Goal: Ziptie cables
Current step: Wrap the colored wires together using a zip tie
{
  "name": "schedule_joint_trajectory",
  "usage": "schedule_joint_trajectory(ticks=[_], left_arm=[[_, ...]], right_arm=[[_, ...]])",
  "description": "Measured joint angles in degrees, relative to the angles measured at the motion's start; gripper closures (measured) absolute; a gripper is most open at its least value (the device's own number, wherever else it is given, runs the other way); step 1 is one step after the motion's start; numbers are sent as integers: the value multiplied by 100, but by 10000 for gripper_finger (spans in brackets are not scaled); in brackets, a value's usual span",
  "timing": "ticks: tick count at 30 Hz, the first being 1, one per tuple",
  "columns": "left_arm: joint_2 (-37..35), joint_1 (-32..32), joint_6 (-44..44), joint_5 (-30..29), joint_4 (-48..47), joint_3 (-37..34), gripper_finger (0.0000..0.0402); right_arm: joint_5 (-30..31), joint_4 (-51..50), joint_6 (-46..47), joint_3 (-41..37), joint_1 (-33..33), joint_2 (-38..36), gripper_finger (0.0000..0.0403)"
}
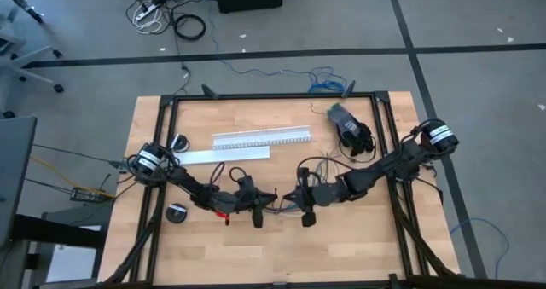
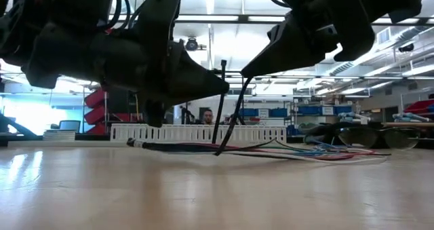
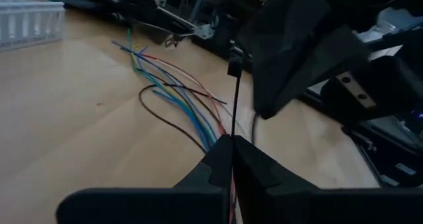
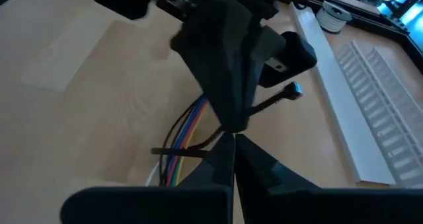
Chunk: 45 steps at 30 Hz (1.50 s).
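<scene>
I've got the cables [image 2: 285, 148] lying flat on the counter [image 2: 203, 189] mid-table, a thin bunch of blue, red, green and dark wires that fan out loosely at one end. The ziptie [image 2: 222, 101] is a skinny black strip looped around that bunch, both ends sticking up off the wood, one upright with its little square head on top.

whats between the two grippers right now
The ziptie: in the low view it spans from the left gripper to the right gripper, looping down around the cables on the table. Both jaws are shut on it.
</scene>
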Motion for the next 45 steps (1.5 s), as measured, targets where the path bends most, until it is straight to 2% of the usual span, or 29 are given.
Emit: schedule_joint_trajectory(ticks=[16, 25, 45], left_arm=[[0, 101, -465, 15, -168, 53, 401], [0, 105, -735, 262, 7, 53, 402], [0, 127, -741, 315, -7, 54, 401]], right_arm=[[-151, 109, -165, 0, -142, 2, 403], [-151, 107, -215, 0, -153, 2, 402], [-302, 146, -213, 0, -255, 4, 403]])
